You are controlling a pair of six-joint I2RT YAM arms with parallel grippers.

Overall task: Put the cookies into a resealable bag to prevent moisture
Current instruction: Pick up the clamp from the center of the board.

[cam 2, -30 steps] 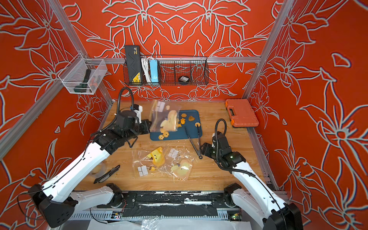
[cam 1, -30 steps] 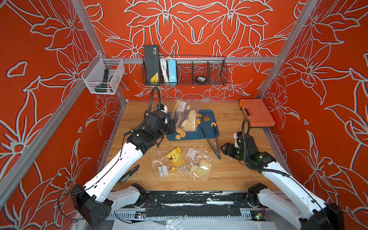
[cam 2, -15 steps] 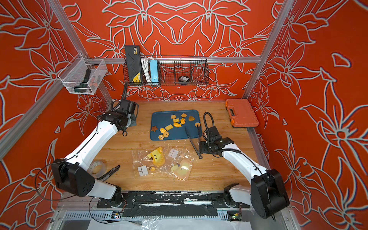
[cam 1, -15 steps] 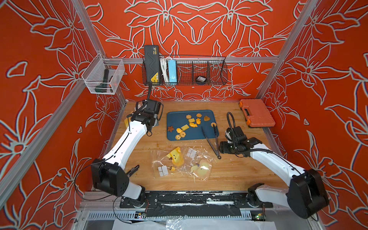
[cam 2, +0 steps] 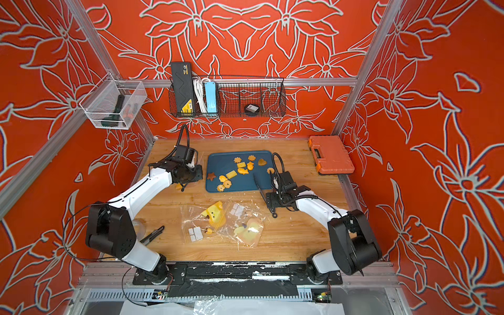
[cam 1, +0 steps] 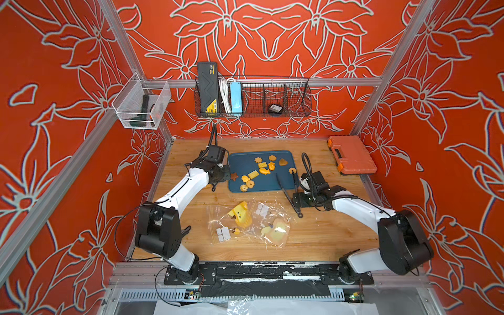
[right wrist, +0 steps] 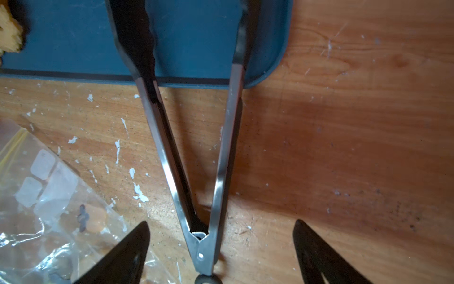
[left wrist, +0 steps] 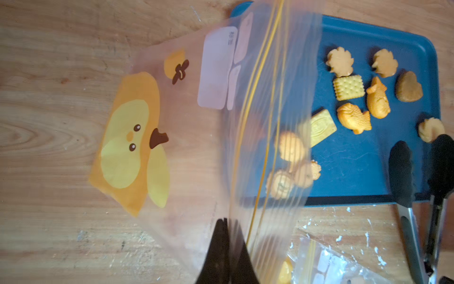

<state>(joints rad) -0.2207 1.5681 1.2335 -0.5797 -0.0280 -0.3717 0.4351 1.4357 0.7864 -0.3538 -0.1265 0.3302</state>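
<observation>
Spare bags [cam 1: 245,221]: two clear printed bags lie crumpled and overlapping on the wooden table [cam 1: 327,237], nearest the arms' bases.
Right gripper [right wrist: 221,222]: released, its jaws spread wide on either side of the tongs' hinge end and touching neither arm of it.
Tongs [right wrist: 169,157]: lying open, hinge end on the table, black tips resting over the near rim of the blue tray [cam 1: 245,161].
Cookies [cam 1: 264,171]: loose on the tray at mid-table, a brown star at its left edge.
Left gripper [left wrist: 227,221]: clenched on the resealable bag's edge by the zip strip.
Resealable bag [left wrist: 196,123]: over the table at the tray's left side, its zip end overlapping that edge in the left wrist view.
Orange case [cam 1: 351,155]: far right corner.
Wire basket [cam 1: 253,95]: on the back wall.
</observation>
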